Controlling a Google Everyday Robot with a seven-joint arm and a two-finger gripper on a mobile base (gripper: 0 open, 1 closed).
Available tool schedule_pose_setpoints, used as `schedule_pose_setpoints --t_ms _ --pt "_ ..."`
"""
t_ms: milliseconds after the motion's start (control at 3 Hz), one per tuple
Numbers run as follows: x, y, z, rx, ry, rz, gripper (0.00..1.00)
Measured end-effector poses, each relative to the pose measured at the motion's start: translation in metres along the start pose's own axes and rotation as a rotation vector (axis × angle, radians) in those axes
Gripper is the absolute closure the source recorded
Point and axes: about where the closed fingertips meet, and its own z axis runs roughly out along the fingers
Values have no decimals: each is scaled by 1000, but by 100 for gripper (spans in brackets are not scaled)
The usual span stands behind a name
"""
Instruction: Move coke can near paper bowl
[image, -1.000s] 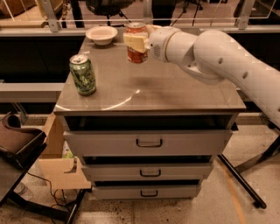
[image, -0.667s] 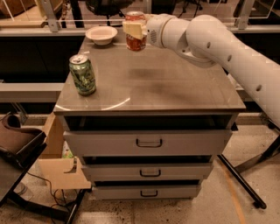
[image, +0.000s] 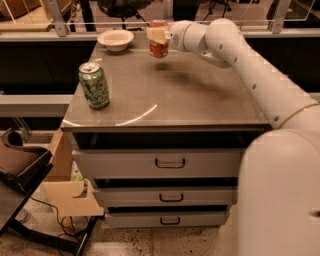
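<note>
The red coke can (image: 159, 46) is held upright in my gripper (image: 157, 35), a little above the back of the cabinet top. The gripper's cream fingers are shut on the can's upper part. The off-white paper bowl (image: 115, 39) sits at the back left of the top, just left of the can with a small gap between them. My white arm (image: 235, 55) reaches in from the right.
A green can (image: 94, 85) stands upright near the front left edge of the grey cabinet top (image: 200, 100). Below are three drawers (image: 170, 163). A railing runs behind the cabinet. A cardboard box (image: 65, 190) and a dark chair (image: 20, 165) stand at the lower left.
My gripper has carried the coke can toward the back of the cabinet top, closer to the paper bowl. The green can and the bowl have not moved.
</note>
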Motion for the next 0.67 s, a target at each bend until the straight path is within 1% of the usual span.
schedule_pose_setpoints --t_ms 333,667 --pt "18 -32 32 7 -21 40 100" --pt "8 -51 50 28 -59 38 100"
